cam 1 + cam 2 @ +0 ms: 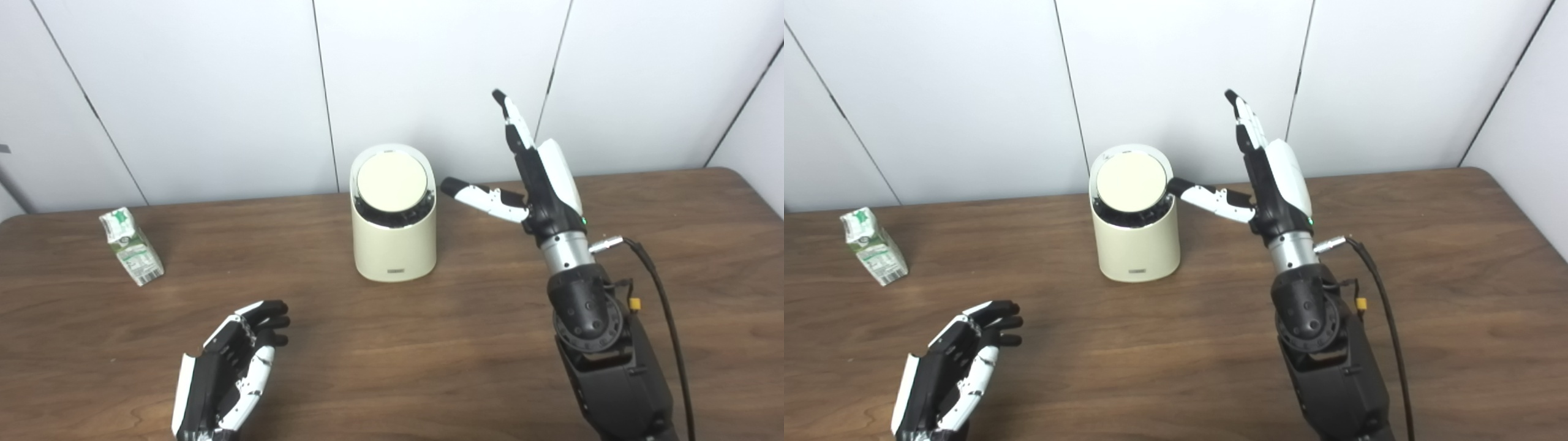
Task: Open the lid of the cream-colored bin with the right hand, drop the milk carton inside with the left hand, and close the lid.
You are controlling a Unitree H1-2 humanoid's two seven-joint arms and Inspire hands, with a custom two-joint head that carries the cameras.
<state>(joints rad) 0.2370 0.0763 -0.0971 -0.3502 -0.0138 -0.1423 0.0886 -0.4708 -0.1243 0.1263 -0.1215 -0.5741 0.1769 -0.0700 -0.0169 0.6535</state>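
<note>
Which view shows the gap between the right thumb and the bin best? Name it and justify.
The left eye view: bare wall and table show between the right hand thumb tip and the cream-colored bin. In the right eye view the thumb tip overlaps the bin's rim, so any gap there is hidden.

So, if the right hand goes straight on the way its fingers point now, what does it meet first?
The right hand points up and away, past the cream-colored bin, so it would probably meet the white wall first. Only its thumb reaches sideways toward the bin; depth is unclear.
</note>
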